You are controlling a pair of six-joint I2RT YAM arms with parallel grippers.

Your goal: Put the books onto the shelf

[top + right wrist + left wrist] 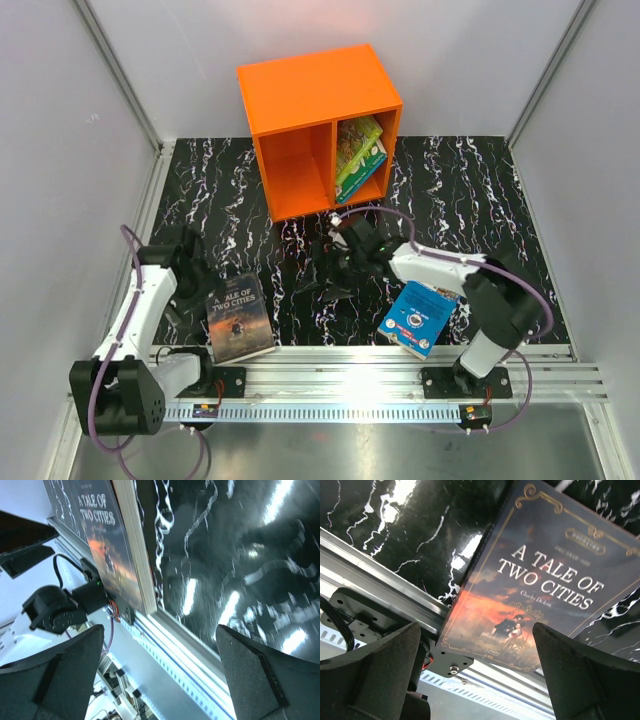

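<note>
Paperback A Tale of Two Cities (240, 318) flat at bench (480, 190) near edge; left gripper (476, 630) released beside it. Right gripper (160, 630) spread, empty. Two illustrated books (358, 152) lean in shelf (300, 90), right compartment.

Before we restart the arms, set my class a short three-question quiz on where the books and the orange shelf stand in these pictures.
1. True or false: the left compartment of the orange shelf holds no book.
2. How many illustrated books lean in its right compartment? A one, B two, C four.
3. Which title does the open left hand look down on?
Key: 1 true. 2 B. 3 A Tale of Two Cities, lying flat on the table.
</note>
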